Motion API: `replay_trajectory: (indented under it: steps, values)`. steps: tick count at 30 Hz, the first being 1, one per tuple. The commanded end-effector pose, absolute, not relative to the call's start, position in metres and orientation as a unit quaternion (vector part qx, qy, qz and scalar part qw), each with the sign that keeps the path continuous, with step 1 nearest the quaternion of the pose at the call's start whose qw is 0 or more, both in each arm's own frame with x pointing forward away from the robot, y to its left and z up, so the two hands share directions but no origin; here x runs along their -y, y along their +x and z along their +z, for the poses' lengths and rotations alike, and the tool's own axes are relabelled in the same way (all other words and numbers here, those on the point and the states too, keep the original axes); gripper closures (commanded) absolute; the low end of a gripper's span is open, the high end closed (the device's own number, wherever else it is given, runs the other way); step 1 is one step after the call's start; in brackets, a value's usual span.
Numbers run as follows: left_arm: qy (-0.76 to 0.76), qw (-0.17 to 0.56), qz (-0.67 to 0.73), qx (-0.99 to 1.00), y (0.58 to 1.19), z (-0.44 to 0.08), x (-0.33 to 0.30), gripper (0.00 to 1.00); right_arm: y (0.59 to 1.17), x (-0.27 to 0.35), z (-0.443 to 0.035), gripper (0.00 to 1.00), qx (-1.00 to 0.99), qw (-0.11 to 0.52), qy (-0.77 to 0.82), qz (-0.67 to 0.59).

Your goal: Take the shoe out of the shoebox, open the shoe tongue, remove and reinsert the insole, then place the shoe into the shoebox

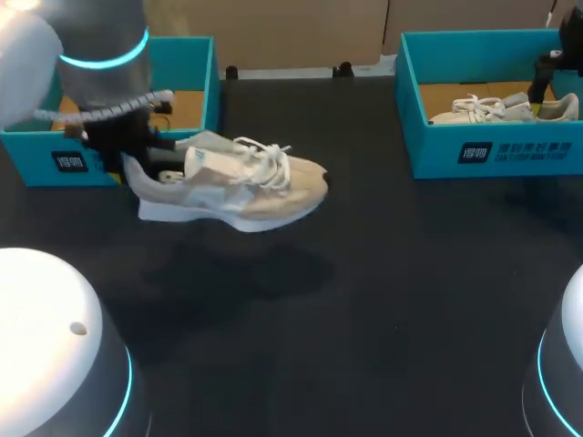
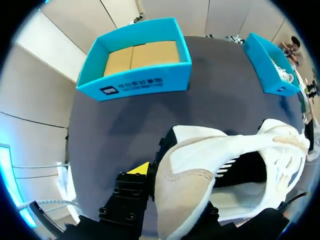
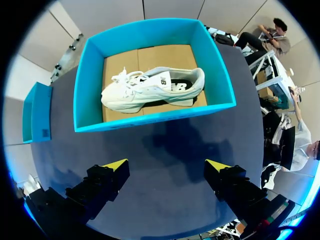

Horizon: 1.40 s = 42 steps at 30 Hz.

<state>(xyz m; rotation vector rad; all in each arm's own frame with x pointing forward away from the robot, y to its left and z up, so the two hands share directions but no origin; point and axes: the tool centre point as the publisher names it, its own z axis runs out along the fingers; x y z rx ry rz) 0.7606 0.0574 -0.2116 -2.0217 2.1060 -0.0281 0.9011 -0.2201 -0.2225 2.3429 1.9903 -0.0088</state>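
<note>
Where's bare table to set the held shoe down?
Widest bare patch: the table's near half, in front of the held shoe. Also the strip between the left shoebox and right shoebox. Crowded beside the left shoebox, where the left gripper holds it.

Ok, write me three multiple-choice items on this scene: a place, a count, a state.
1. Where is the beige shoe?
A) inside a box
B) over the table, outside any box
C) under the table

2. How many teal boxes are there?
A) one
B) two
C) three

3. The right jaws are:
A) open, empty
B) shut on a shoe
C) shut on a box wall

1 B: the left jaws hold it clear of the boxes.
2 B: left box, right box.
3 A: they stand apart, nothing between them.
</note>
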Motion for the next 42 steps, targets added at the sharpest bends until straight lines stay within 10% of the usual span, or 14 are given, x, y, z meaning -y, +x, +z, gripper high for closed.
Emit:
replay_trajectory:
  steps: [1,42]
  values:
    - [-0.681,0.159,-0.064,-0.712,0.751,-0.227,-0.041,1.0,0.9,0.22,-0.223,0.0,-0.647,0.035,0.762,-0.002]
    - [-0.675,0.09,-0.009,-0.732,0.702,-0.323,0.073,1.0,0.9,0.22,-0.223,0.0,-0.647,0.035,0.762,-0.002]
